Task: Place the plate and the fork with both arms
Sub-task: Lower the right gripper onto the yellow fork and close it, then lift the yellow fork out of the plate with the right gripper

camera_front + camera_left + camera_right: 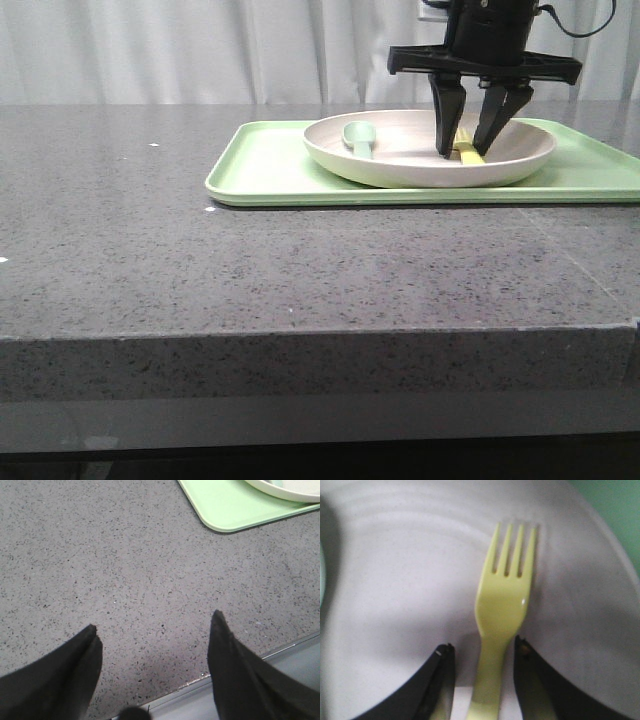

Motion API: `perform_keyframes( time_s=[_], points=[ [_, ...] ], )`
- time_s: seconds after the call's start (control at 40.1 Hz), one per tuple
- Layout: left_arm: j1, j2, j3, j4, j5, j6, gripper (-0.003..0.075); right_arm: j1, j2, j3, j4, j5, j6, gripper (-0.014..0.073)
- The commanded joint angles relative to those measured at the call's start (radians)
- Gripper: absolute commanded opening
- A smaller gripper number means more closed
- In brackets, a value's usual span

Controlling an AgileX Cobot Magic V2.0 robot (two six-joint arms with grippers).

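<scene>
**Tabletop inventory: fork straddled inside plate**

Left gripper (155, 670): seen only in its wrist view, held above bare grey counter (150, 250) near the front edge, fingers spread wide, nothing between them. A corner of the tray is visible beyond it.

Tray (260, 165): flat, light green, laid on the counter right of centre.

Plate (400, 172): cream, round, seated on the tray. A grey-green spoon (358, 138) is lying in its left half.

Fork (502, 615): pale yellow, lying in the plate's right half, tines pointed away from the wrist camera.

Right gripper (472, 148): lowered into the plate, its fingers set either side of the fork handle. A sliver of gap is visible on each side, so the jaws are judged not yet closed on it, though contact lower down cannot be ruled out.

Risks noted: the slim handle could be missed or pinched off-centre, letting the fork swivel or drop. Fingertips pressed hard on the plate floor could tip or shift it.
</scene>
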Motion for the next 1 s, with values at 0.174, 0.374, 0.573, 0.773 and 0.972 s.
perform_keyframes(
  time_s=[0.174, 0.374, 0.573, 0.773, 0.972],
  points=[
    [0.003, 0.0, -0.028, -0.004, -0.068, 0.0, 0.0451, -0.012, -0.053, -0.032, -0.001, 0.098, -0.002, 0.0318],
    [0.003, 0.0, -0.028, -0.004, -0.068, 0.0, 0.0451, -0.012, -0.052, -0.032, -0.001, 0.098, -0.002, 0.0318],
    [0.003, 0.0, -0.028, -0.004, -0.068, 0.0, 0.0451, -0.012, -0.052, -0.032, -0.001, 0.098, -0.002, 0.0235],
    [0.003, 0.0, -0.028, -0.004, -0.068, 0.0, 0.0451, -0.012, -0.052, -0.032, -0.001, 0.098, -0.002, 0.0104],
    [0.003, 0.0, -0.028, -0.004, -0.068, 0.0, 0.0451, -0.012, -0.081, -0.032, 0.004, 0.098, -0.002, 0.0097]
  ],
)
